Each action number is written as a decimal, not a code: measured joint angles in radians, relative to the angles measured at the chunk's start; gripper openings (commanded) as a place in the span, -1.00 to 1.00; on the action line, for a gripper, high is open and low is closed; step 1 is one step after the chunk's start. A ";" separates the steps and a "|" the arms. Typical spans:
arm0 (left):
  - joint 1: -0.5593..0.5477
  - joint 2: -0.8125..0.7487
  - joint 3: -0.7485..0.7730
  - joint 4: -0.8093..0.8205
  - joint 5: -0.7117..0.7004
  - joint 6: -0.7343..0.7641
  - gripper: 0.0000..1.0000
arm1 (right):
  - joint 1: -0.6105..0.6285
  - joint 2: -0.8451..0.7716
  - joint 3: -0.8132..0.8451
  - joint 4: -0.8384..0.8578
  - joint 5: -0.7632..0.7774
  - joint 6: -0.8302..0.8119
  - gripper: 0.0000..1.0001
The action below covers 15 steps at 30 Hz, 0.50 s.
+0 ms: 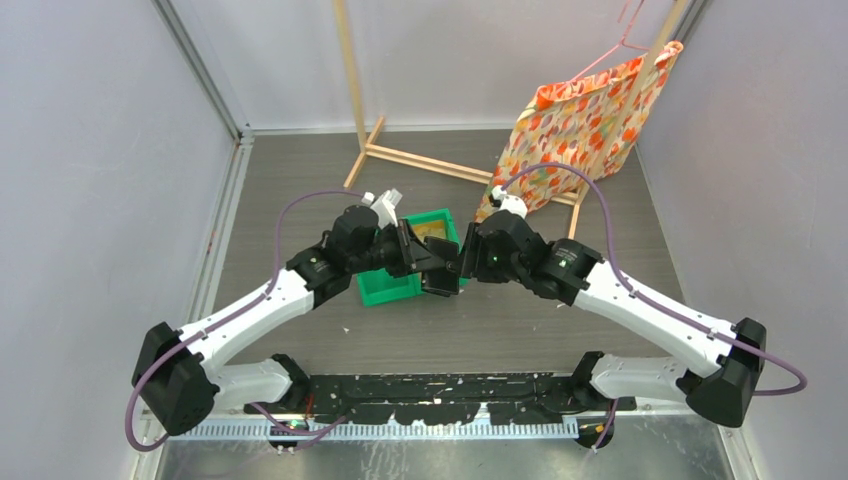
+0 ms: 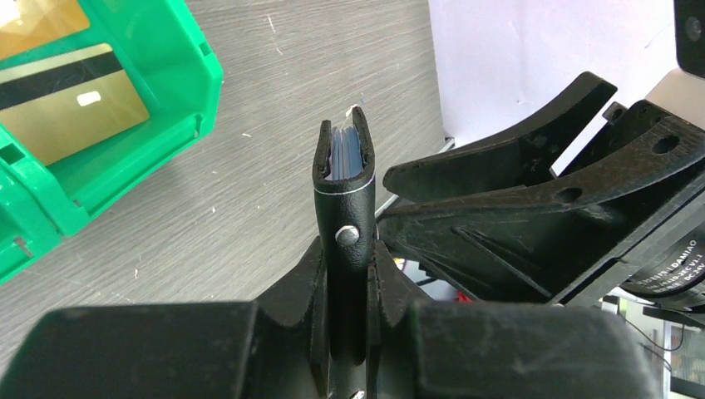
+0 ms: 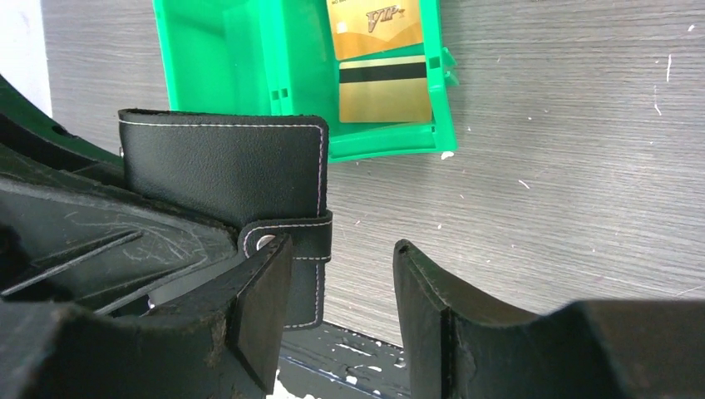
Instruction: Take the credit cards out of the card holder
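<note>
The card holder (image 3: 224, 174) is a closed black wallet with white stitching and a snap strap. My left gripper (image 2: 345, 283) is shut on it and holds it edge-on above the table; blue-grey pockets show at its top edge (image 2: 345, 154). In the top view the card holder (image 1: 440, 272) sits between both grippers. My right gripper (image 3: 337, 283) is open, one finger (image 3: 262, 303) beside the strap, the other clear of it. Two golden credit cards (image 3: 385, 87), one with a dark stripe, lie in the green bin (image 3: 208, 66); the striped one also shows in the left wrist view (image 2: 66, 108).
The green bin (image 1: 400, 285) stands just behind the left gripper (image 1: 420, 255). A wooden rack (image 1: 420, 160) and an orange flowered cloth (image 1: 580, 120) on a hanger are at the back right. Walls close in on both sides.
</note>
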<state>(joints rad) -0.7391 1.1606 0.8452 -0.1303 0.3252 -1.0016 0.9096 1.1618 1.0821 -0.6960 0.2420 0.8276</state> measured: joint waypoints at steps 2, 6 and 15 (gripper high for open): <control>0.000 0.000 -0.003 0.017 0.000 0.008 -0.99 | -0.001 -0.019 -0.009 0.008 0.000 0.012 0.08; -0.004 -0.006 -0.030 0.068 -0.004 0.023 -0.99 | -0.001 -0.036 -0.011 0.053 -0.011 0.040 0.09; -0.033 -0.085 -0.154 0.235 -0.095 0.090 -0.99 | -0.001 -0.029 -0.006 0.082 -0.005 0.089 -0.04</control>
<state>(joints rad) -0.7719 1.0760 0.6914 0.1043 0.2298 -0.9115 0.9089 1.1332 1.0760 -0.6144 0.2371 0.9165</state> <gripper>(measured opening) 0.133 0.501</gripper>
